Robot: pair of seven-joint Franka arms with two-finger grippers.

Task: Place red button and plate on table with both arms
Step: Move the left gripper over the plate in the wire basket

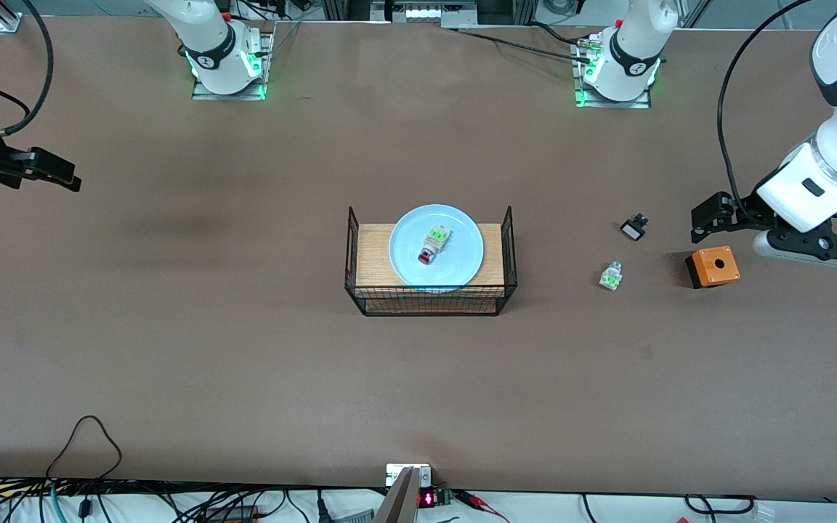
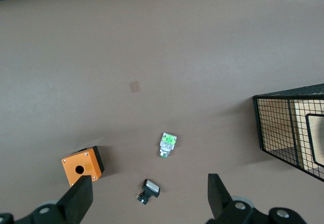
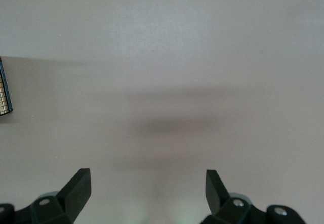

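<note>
Pale-blue and shallow, the plate (image 1: 436, 246) sits on the wooden board (image 1: 370, 254) inside the black wire rack (image 1: 431, 263) at the table's (image 1: 244, 349) centre, and the red button (image 1: 434, 245) lies on its side on the plate, cap pointing toward seven o'clock. Neither is on the tabletop yet. The left gripper (image 1: 702, 222) hangs with jaws apart over the table near the orange box (image 1: 712, 266), at about three o'clock from the rack; the right gripper (image 1: 55, 174) hangs, jaws also apart, over bare table at about ten o'clock.

The likeliest trouble is the button rolling: if the plate is lifted first or tilted, the loose part may slide off the rim into the rack. The wire ends at three and nine o'clock of the plate crowd any sideways approach, so a finger could catch the mesh. The green-white part (image 1: 611, 277) and the small black part (image 1: 633, 229), both beside the left gripper, could be picked by mistake.
</note>
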